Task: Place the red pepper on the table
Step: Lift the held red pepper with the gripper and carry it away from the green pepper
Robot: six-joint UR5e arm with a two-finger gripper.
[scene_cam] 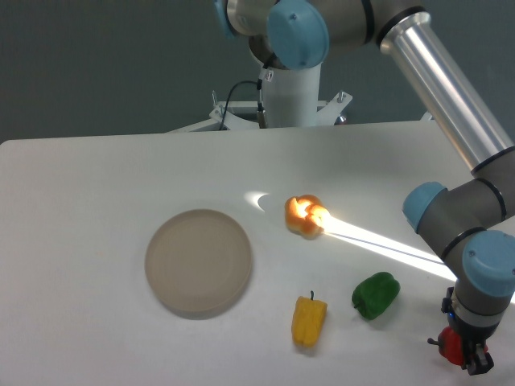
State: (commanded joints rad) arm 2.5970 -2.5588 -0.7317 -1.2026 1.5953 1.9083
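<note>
The red pepper (451,346) is small and glossy and appears at the front right corner of the white table (96,185), mostly hidden by my gripper (465,354). The gripper points down over it and its dark fingers close around the pepper. I cannot tell whether the pepper rests on the tabletop or hangs above it. The arm reaches in from the back and bends down at the right edge.
A green pepper (376,294) lies just left of the gripper. A yellow pepper (309,320) lies further left. An orange pepper (306,217) sits in a bright light streak mid-table. A round beige-grey plate (199,262) lies at centre left.
</note>
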